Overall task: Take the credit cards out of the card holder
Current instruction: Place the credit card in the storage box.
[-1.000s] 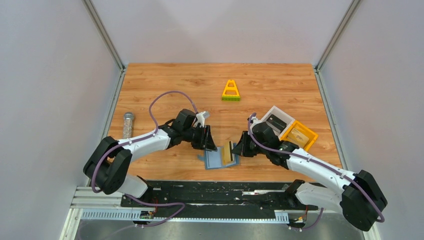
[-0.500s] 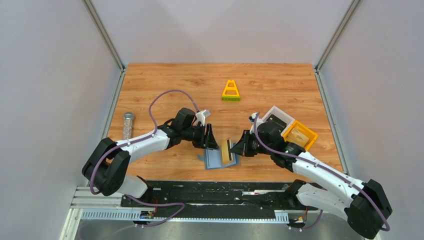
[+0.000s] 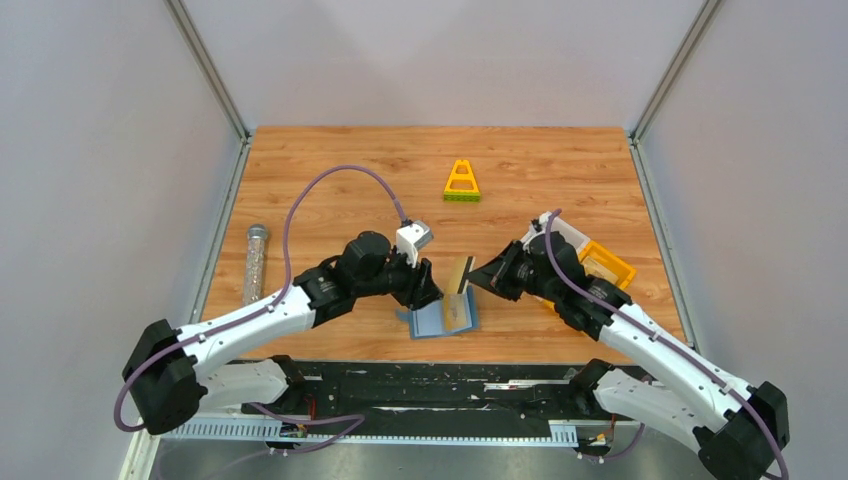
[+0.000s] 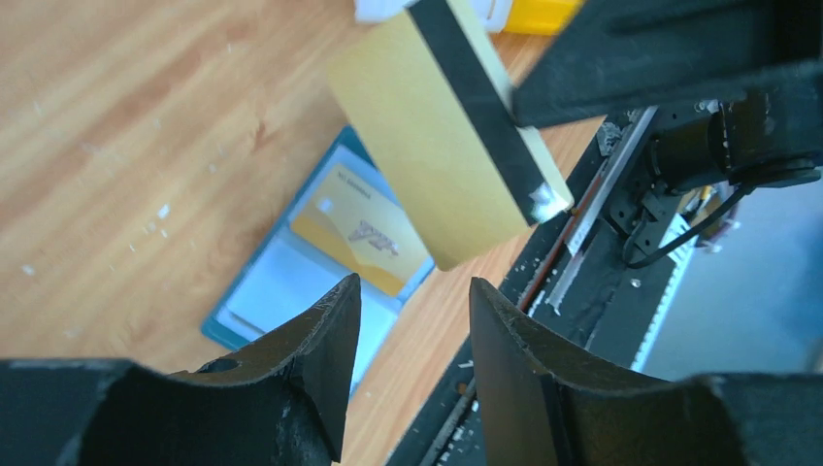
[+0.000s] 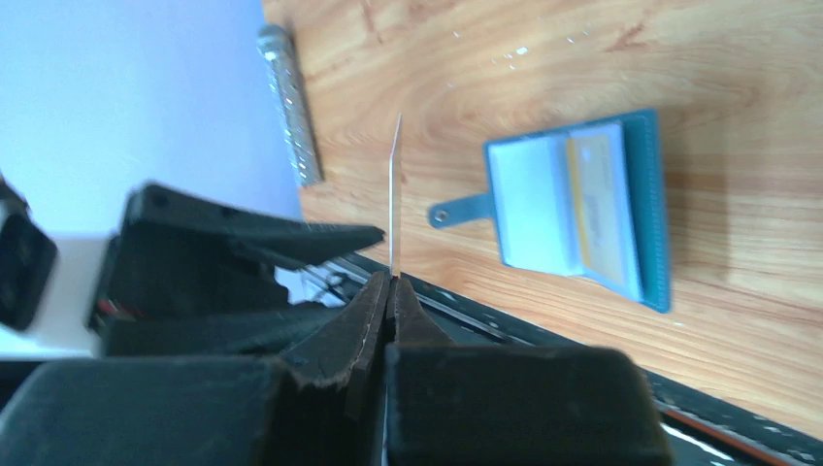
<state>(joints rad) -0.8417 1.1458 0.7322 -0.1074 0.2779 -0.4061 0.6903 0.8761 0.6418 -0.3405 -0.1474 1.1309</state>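
The slate-blue card holder (image 3: 437,318) lies open on the table near the front edge, with a gold card (image 3: 459,314) still in its right panel. It also shows in the left wrist view (image 4: 291,291) and the right wrist view (image 5: 543,199). My right gripper (image 3: 479,279) is shut on another gold card with a black stripe (image 3: 461,273) and holds it in the air above the holder. The stripe side shows in the left wrist view (image 4: 427,146); the right wrist view shows the card edge-on (image 5: 395,194). My left gripper (image 3: 425,286) is open and empty, just left of the lifted card.
A yellow triangular toy (image 3: 461,182) stands at the back. A white bin (image 3: 566,231) and a yellow bin (image 3: 609,264) sit at the right behind my right arm. A microphone lies at the left edge. A black rail (image 3: 430,380) runs along the front.
My right gripper has lifted the gold card up and away from the card holder. My left arm has risen, its open gripper now beside the raised card.
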